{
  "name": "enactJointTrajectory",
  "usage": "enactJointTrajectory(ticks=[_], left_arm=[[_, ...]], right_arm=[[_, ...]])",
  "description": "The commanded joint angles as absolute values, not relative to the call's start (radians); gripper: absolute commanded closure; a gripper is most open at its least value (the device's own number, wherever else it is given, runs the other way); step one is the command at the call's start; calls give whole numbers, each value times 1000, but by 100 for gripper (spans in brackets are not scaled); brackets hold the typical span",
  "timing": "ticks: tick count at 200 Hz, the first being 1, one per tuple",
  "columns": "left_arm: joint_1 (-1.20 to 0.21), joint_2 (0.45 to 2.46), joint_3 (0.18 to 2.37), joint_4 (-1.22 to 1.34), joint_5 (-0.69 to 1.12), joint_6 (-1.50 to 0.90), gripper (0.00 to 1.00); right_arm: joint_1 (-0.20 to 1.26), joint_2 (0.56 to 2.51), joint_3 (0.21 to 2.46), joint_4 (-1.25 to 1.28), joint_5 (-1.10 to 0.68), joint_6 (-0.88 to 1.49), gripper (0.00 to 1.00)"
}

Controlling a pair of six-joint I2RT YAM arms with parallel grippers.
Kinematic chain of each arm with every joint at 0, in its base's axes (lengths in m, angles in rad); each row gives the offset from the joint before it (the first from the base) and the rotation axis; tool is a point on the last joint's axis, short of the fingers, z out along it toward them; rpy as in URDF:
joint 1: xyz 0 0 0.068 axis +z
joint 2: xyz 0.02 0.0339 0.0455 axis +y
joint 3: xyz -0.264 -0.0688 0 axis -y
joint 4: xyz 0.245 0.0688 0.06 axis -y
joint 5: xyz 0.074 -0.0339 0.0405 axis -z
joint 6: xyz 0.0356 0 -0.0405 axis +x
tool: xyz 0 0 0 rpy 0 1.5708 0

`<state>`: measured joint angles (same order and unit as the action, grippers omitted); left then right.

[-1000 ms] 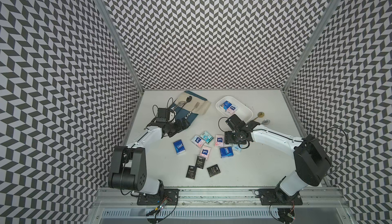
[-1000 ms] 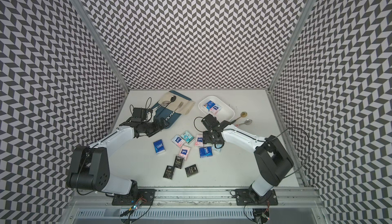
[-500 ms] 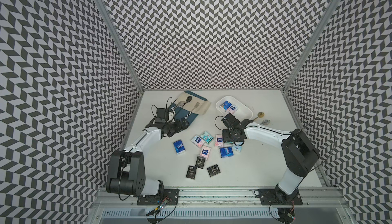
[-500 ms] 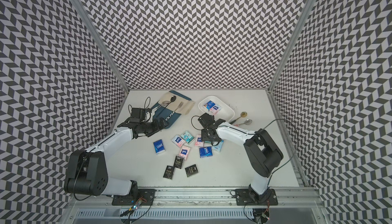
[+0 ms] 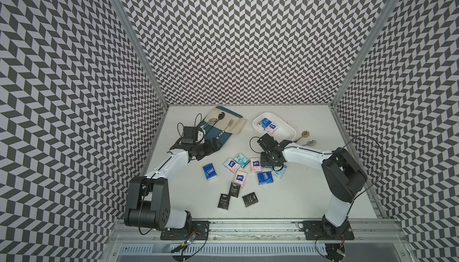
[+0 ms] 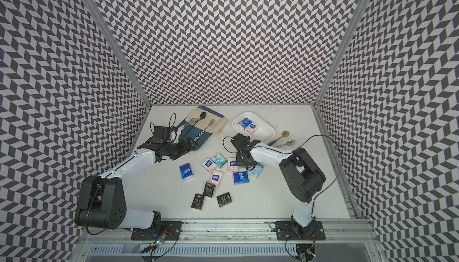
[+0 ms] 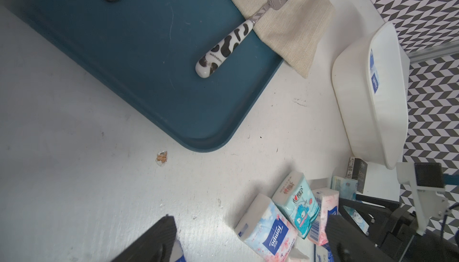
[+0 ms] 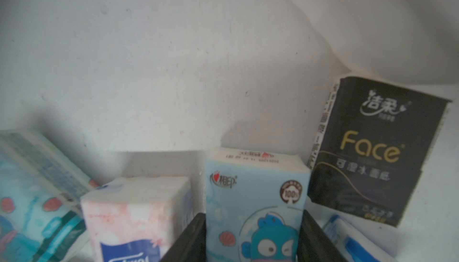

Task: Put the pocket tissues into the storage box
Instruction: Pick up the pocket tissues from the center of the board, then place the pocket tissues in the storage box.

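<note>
Several pocket tissues (image 5: 240, 176) lie scattered mid-table in both top views: dark blue, pink-white, teal and black "Face" packets (image 6: 210, 189). The white storage box (image 5: 288, 129) stands at the back right with two packets (image 5: 268, 125) inside. My right gripper (image 8: 252, 238) points down into the cluster, its fingers pressed on both sides of a light-blue cartoon packet (image 8: 255, 198); a black Face packet (image 8: 372, 154) lies beside it. My left gripper (image 7: 250, 238) hovers open and empty over the table near the tray's corner, short of a pink-white packet (image 7: 268, 228).
A flat blue tray (image 7: 149, 74) at the back left carries a beige cloth (image 7: 290, 24), a cow-patterned fork (image 7: 236, 39) and a spoon (image 5: 219, 116). Two spoons (image 5: 306, 137) lie right of the storage box. Patterned walls close in three sides.
The right arm's elbow has swung in toward the middle, and its jaws have narrowed round the light-blue packet. The left arm has shifted only slightly.
</note>
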<state>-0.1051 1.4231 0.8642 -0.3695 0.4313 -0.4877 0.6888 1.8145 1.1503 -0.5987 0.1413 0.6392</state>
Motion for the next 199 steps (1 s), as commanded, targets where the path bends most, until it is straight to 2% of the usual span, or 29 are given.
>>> enactJointTrajectory(ticks=[1,70,129,163,199], left_arm=[[-109,1396,856,-377,422,-474,0],[-109,1425,889,-336,439,-505,0],[-115,1445,911,-264,491,-581,0],[-155,1451,908,-245,505,-598,0],[-190,1438,880,-234,505,-612,0]], right_arm=[[686,1787,1160,-595,154,646,48],[684,1606,1215,-635,87,606,48],[614,1588,1304,-589,88,626,50],[491,1635,1308,-461,77,650,51],[343,1755,1382,-434,31,705,51]])
